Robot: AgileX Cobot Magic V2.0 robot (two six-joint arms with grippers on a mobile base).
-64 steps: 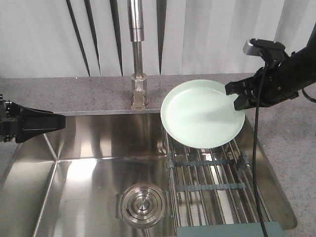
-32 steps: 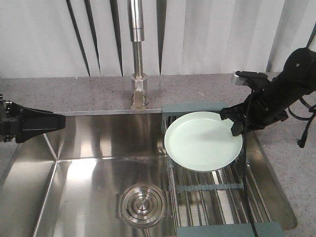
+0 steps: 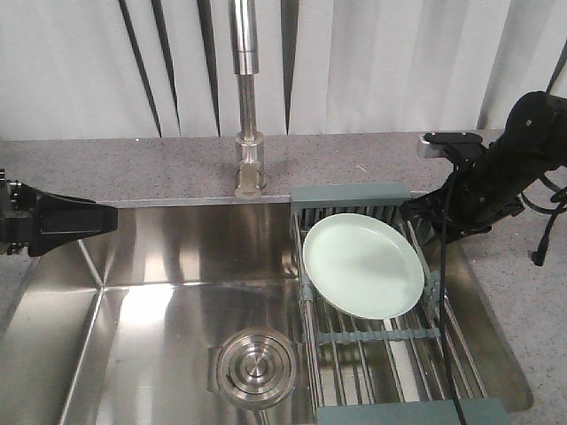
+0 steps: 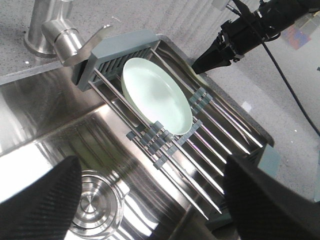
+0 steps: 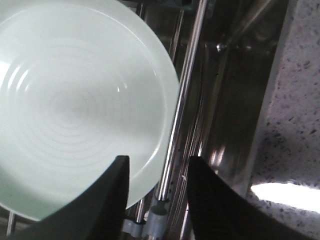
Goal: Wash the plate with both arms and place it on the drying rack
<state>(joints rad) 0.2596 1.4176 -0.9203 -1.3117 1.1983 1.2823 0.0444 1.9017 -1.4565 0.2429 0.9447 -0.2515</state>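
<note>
The round pale mint-green plate [image 3: 362, 265] lies flat on the steel-rod drying rack [image 3: 381, 345] – the right black pincer [image 4: 210, 56] released beside it, the left pincer [image 4: 150, 202] spread wide.

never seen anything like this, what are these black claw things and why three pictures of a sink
It is a two-armed robot working at a steel sink. One picture looks at the scene from the front; the other two come from cameras mounted on each wrist, so the dark shapes at their lower edges are the claws themselves. The pale green plate lies on the drying rack of steel rods laid across the sink's right side. The right end effector is off the plate, at its edge with jaws apart, holding nothing. The left end effector waits over the sink's left side, also empty, jaws wide apart in its own camera.
</note>
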